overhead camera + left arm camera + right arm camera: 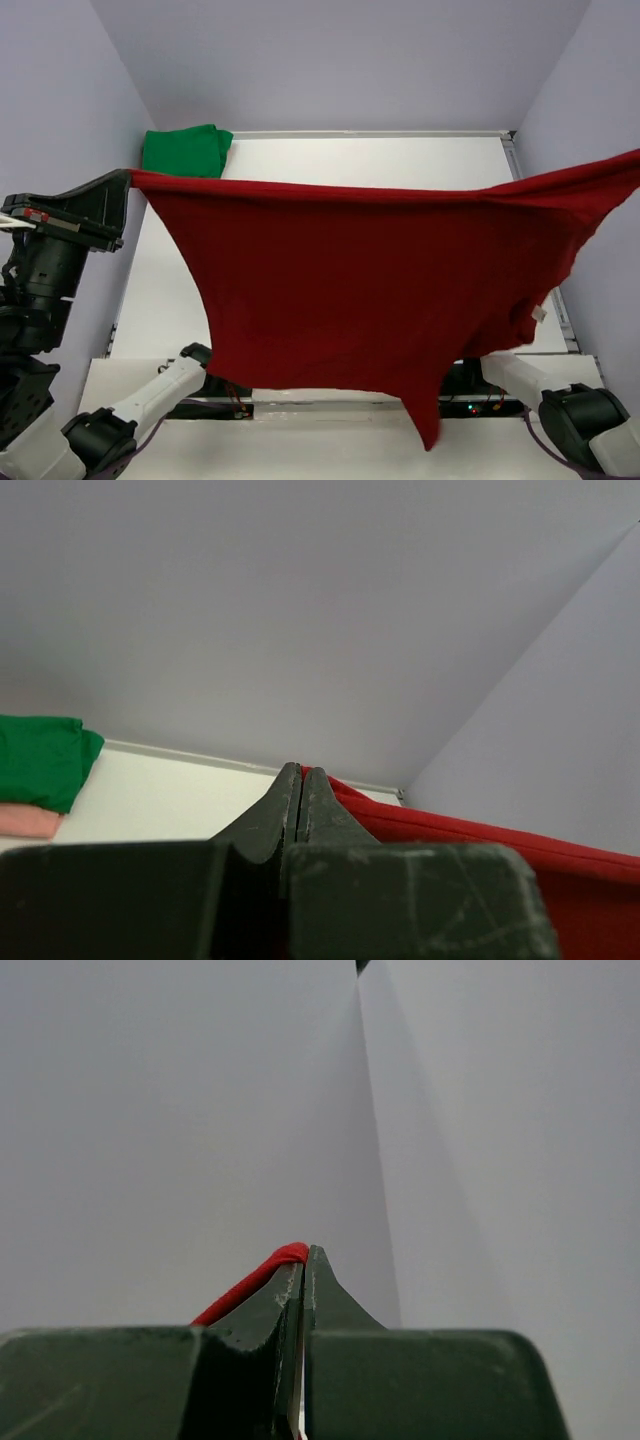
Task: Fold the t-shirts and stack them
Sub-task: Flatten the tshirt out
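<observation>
Left gripper (301, 772), jaws pressed together, pinches one corner of the dark red t-shirt (370, 290), its arm raised high at the left side of the table (400, 155). The shirt hangs stretched wide above the table. Right gripper (303, 1252), likewise clamped, pinches the opposite corner, raised at the right. The green t-shirt (187, 150) lies folded far left atop the pink t-shirt (28, 822).

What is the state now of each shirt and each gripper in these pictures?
dark red t-shirt: unfolded, stretched in the air between left gripper and right gripper
green t-shirt: folded, on top of the pink t-shirt, far left on the table
pink t-shirt: under the green t-shirt, mostly hidden
left gripper: shut on the dark red t-shirt
right gripper: shut on the dark red t-shirt
</observation>
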